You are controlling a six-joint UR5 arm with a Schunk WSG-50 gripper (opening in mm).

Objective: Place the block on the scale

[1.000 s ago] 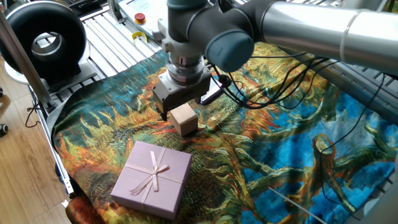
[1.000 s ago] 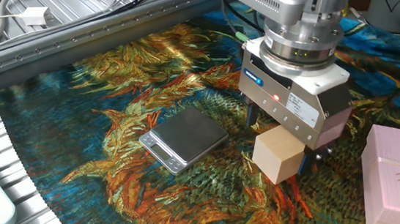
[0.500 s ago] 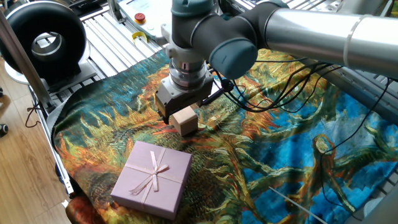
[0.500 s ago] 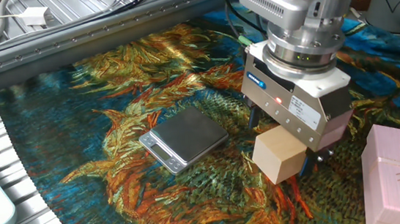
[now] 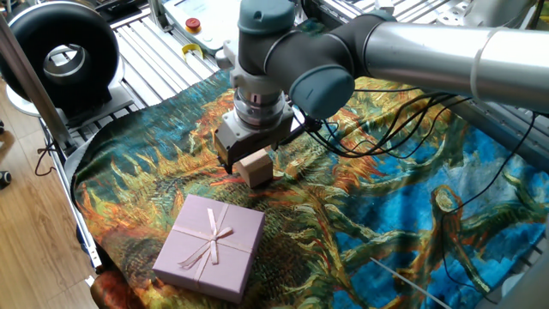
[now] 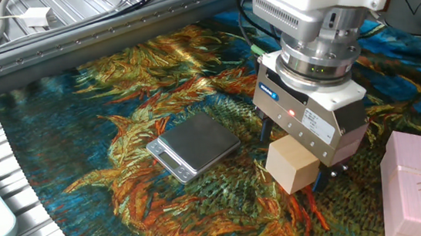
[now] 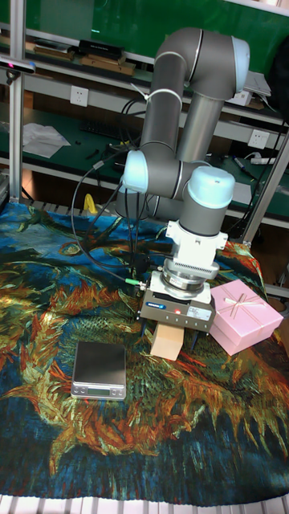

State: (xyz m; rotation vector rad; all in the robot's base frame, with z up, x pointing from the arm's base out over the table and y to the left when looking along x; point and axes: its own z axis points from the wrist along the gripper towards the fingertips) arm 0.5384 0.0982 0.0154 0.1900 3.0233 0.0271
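The block (image 6: 292, 166) is a small tan cube resting between the open fingers of my gripper (image 6: 306, 168), which is low over the patterned cloth. The scale (image 6: 194, 145) is a thin slab with a glossy top, lying flat to the left of the block with a gap of cloth between them. In the tall fixed view the block (image 7: 167, 341) rests on the cloth under the gripper (image 7: 172, 336), and the scale (image 7: 99, 369) lies lower left of it. From the one fixed view the block (image 5: 255, 166) shows under the gripper (image 5: 248, 158); the arm hides the scale there.
A large pink gift box (image 5: 210, 245) with a ribbon sits on the cloth close to the gripper, also visible as the pink box (image 7: 245, 315). Black cables (image 5: 369, 142) trail over the cloth behind the arm. A black round fan (image 5: 60, 56) stands beyond the table's corner.
The wrist and arm have shifted slightly over the last second. The block stays on the cloth at nearly the same spot, and the scale and pink box have not moved.
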